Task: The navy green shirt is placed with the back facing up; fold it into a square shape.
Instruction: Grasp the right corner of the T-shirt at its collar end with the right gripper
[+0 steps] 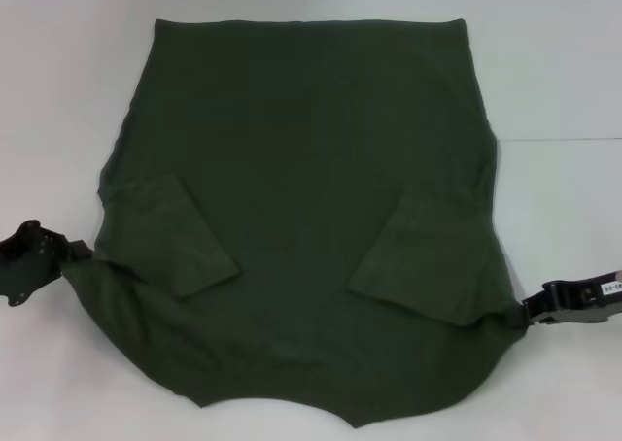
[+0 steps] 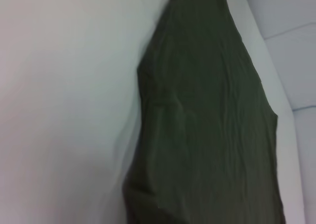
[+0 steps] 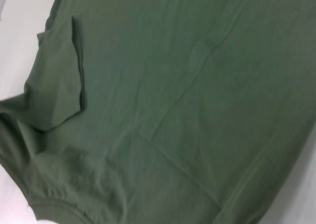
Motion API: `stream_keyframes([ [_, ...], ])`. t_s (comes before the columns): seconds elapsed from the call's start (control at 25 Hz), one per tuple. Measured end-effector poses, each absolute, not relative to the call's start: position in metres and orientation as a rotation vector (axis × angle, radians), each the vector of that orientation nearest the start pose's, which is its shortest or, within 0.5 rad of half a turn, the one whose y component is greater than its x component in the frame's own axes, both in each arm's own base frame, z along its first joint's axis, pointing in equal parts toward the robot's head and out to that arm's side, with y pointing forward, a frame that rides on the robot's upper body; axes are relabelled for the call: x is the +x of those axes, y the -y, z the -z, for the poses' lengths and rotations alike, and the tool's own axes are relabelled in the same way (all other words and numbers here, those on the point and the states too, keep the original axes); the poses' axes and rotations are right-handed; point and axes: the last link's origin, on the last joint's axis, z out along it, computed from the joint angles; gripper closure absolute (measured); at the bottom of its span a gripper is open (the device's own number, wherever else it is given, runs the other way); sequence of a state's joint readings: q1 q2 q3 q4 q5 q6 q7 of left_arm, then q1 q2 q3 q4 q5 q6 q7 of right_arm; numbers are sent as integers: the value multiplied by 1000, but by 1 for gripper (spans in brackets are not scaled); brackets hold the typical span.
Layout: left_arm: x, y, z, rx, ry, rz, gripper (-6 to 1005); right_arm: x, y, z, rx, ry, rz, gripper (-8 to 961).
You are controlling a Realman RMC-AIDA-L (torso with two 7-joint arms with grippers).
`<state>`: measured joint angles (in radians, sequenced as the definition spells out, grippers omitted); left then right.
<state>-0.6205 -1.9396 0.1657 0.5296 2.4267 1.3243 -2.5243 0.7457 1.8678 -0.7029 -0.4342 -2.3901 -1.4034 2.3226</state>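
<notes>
My left gripper (image 1: 76, 252) pinched on the near left edge of the navy green shirt (image 1: 301, 198), my right gripper (image 1: 520, 313) pinched on its near right edge, shirt spread on the white table (image 1: 554, 62), both sleeves folded inward

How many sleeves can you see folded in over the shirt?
2. On the navy green shirt, one folded sleeve lies near the left gripper, the other sleeve near the right gripper. Both grippers are at the shirt's side edges.
</notes>
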Motion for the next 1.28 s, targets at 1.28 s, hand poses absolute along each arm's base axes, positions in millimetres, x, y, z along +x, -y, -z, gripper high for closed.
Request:
stream_keyframes([
  [1.28,-344,-338,-92,2003,-2567,-1008,997,311,-365,-58,-2327,-1789,65,824],
])
